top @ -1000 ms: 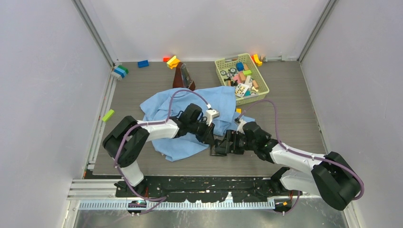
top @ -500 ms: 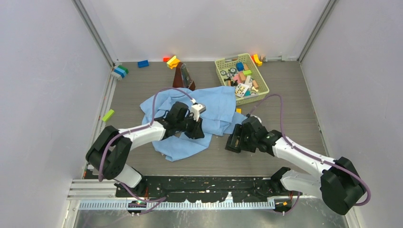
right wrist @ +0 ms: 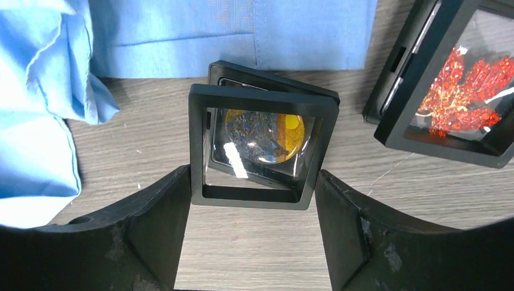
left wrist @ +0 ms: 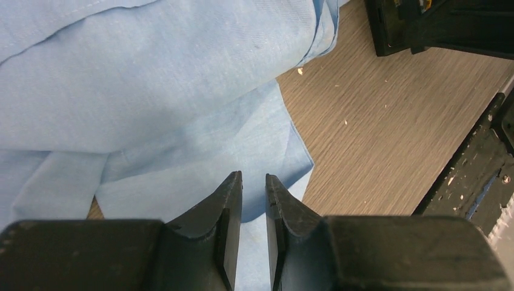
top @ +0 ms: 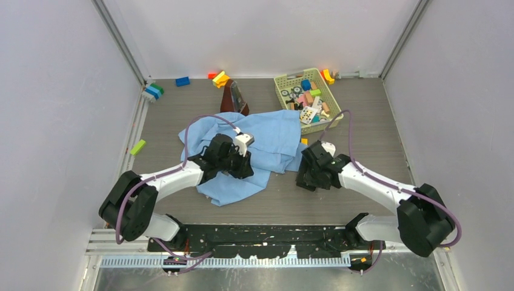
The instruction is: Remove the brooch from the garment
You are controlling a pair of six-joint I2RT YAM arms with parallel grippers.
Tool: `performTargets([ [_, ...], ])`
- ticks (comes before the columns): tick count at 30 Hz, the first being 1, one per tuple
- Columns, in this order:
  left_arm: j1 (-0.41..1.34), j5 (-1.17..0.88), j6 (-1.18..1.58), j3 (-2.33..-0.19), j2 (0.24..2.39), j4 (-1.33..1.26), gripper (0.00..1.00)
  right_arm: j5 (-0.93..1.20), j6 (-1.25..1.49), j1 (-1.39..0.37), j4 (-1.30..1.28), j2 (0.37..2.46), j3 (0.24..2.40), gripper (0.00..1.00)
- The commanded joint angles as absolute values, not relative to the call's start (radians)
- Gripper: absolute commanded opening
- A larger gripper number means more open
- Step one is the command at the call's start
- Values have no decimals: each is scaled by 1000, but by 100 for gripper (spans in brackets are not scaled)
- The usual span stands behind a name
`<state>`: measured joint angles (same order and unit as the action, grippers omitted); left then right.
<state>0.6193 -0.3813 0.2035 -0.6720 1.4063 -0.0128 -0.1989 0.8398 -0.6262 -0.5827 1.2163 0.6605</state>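
Observation:
The light-blue garment (top: pixel 267 136) lies crumpled mid-table, also filling the left wrist view (left wrist: pixel 151 91) and the top left of the right wrist view (right wrist: pixel 36 121). No brooch shows on it. My left gripper (left wrist: pixel 253 177) hovers over its near hem (top: pixel 242 168), jaws a narrow gap apart with nothing between them. My right gripper (right wrist: pixel 253 176) is shut on a black square case (right wrist: pixel 260 109), its fingers pressing the case's two sides. Under the case's clear film sits a round blue-and-gold brooch (right wrist: pixel 263 133). In the top view this gripper (top: pixel 308 177) is right of the garment.
A second black case with a red leaf brooch (right wrist: pixel 460 97) lies on the wood just right of the held case. A green basket (top: pixel 279 82) of toys stands at the back right. Loose bricks (top: pixel 182 81) line the back wall, a green one (top: pixel 137 147) at left.
My left arm has drawn back to the left over the garment and its jaws have parted slightly. My right gripper has carried the black case to the right and farther from the near edge.

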Motion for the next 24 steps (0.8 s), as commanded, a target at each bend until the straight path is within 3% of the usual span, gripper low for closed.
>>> performTargets([
  [1,607,-345,206,-656,1355,-70,25,-256,824,-623,-596,1282,728,74],
  [3,599,-344,223,-638,1335,-93,30,-252,812,-623,-606,1282,749,82],
  [5,588,-339,240,-618,1300,-116,36,-265,795,-623,-627,1256,777,97],
  [12,569,-251,240,-631,1121,-17,53,-345,673,-610,-701,1152,897,99],
  [14,563,-189,238,-644,1085,25,66,-378,644,-588,-693,1138,928,98],
  [16,532,-134,255,-649,1060,41,96,-406,625,-548,-642,1105,933,97],
  [17,506,-133,272,-644,1050,38,99,-411,615,-501,-613,1071,920,97],
  [24,239,-90,313,-638,1038,15,100,-416,502,-219,-284,954,811,99],
])
